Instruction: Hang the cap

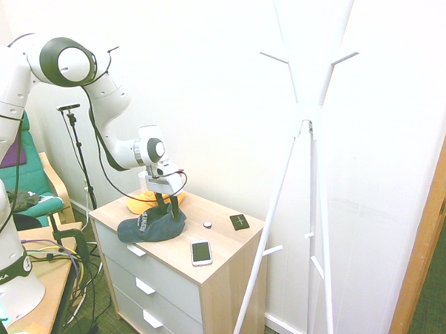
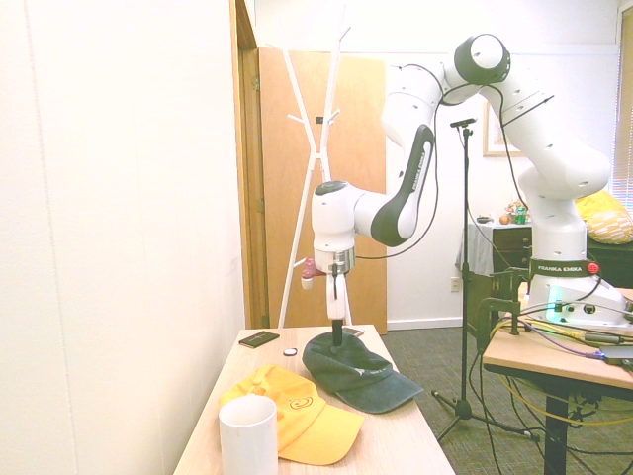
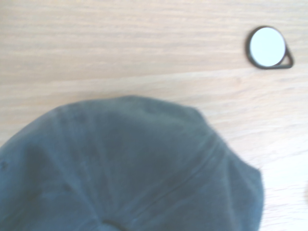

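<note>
In the first exterior view the dark navy cap (image 1: 152, 224) lies on the light wooden counter (image 1: 219, 248), a low chest with grey drawer fronts, near its front left corner. The gripper (image 1: 166, 206) points down over the crown with its two dark fingers spread apart, one on each side of the fabric, nothing lifted. Behind the cap a yellow-orange cap (image 1: 144, 202) shows only as a sliver. A white phone (image 1: 201, 252) lies flat toward the front edge, a small round tag (image 1: 207, 225) and a black square pad (image 1: 239, 222) sit further back. A white coat stand (image 1: 309, 178) rises just beside the counter against a white wall; a green armchair (image 1: 30, 173) stands at the far left.

The second exterior view looks along the counter from the other end. Here the yellow-orange cap (image 2: 297, 414) is plainly visible, its brim clear of the navy cap's brim, and a white mug (image 2: 247, 437) stands in the foreground. The gripper's spread cannot be judged from this angle. The coat stand (image 2: 318, 168) stands before a brown wooden door (image 2: 361, 178); the floor is dark green carpet.

The wrist view shows the cap's seamed crown (image 3: 130, 168), blurred, filling the lower part, and the round tag (image 3: 267, 46) well apart on bare wood grain.
</note>
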### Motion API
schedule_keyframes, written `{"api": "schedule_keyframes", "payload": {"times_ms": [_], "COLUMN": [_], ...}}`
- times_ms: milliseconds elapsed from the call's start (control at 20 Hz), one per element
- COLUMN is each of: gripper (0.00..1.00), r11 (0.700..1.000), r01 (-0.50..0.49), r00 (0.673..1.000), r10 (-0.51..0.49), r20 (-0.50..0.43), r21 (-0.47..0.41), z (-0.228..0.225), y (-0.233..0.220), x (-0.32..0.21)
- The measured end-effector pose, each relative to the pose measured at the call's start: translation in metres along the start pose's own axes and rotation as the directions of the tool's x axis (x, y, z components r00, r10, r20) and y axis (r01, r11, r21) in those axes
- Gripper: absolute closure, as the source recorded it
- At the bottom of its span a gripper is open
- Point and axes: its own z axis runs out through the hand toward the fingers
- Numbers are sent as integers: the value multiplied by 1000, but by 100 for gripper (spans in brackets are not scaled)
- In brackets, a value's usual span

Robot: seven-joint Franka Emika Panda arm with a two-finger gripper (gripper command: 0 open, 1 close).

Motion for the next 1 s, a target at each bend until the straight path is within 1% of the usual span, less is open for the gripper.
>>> {"api": "schedule_keyframes", "payload": {"times_ms": [300,1000], "gripper": [100,100], "r11": [1000,1000], "r01": [-16,-14], "r00": [1000,1000], "r10": [16,14], "r20": [-9,-14], "r21": [-2,-3], "z": [1,1], "y": [5,6], "x": [9,10]}}
